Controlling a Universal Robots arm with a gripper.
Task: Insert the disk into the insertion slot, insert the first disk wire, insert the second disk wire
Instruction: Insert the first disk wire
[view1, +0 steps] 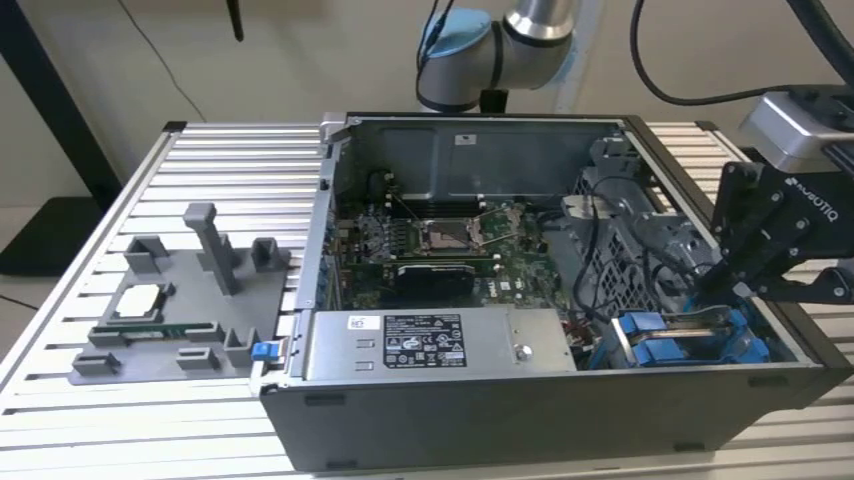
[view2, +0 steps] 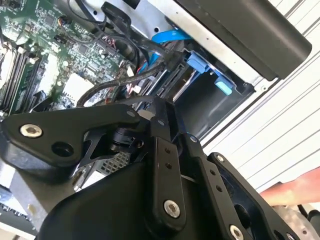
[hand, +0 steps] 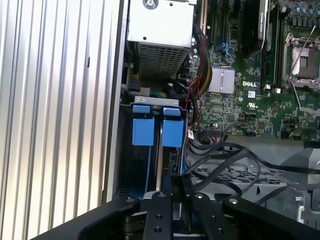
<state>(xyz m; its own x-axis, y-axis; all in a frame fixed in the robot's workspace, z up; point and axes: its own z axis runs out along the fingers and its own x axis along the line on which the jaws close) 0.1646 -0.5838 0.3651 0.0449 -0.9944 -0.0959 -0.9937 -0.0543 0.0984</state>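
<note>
We see the black two-fingered gripper (hand: 173, 181) clenched, tips drawn together with the end of a black cable between them. It reaches into the narrow grey perforated-metal drive bay with blue fittings (hand: 156, 101). The silver-grey hard drive in its blue plastic carrier (hand: 172, 134) stands on edge inside that bay, just beside the gripper.

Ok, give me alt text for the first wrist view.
The black tool points into the insertion slot, a dark bay with two blue tabs at the edge of the computer case. A green motherboard and black cables lie beside it.
</note>
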